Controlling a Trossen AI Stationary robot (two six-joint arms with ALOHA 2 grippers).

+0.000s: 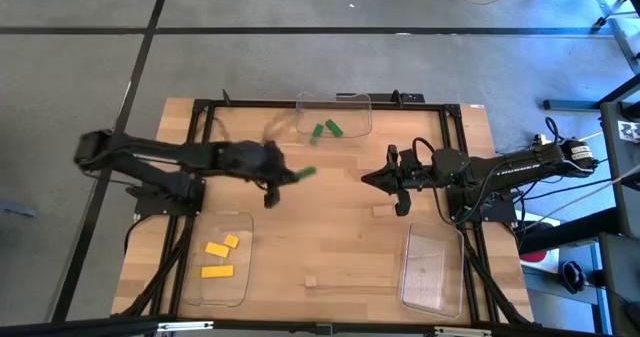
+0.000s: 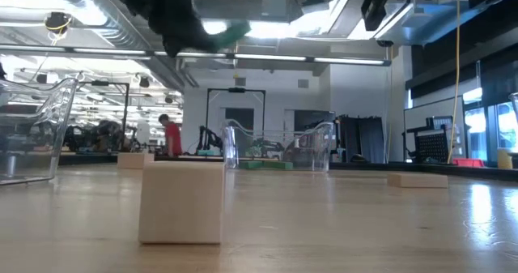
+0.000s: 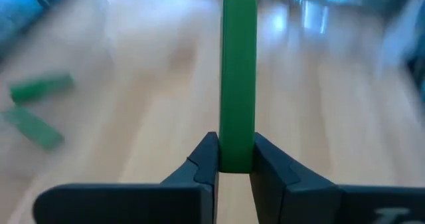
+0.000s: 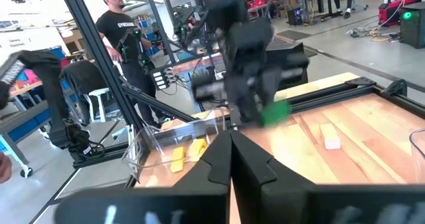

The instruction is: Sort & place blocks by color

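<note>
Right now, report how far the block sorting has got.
Done: three yellow blocks in one tray, two green blocks in the far tray. In hand: the left gripper carries the third green block. Left: tan blocks on the table; the tray near the right gripper is empty.

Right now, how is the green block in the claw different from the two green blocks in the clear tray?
The held green block is up in the air, pinched in the left claw, which is shut on it; the two green blocks in the tray lie flat. The held one is alone; those two sit side by side in the back tray. All three are green.
</note>
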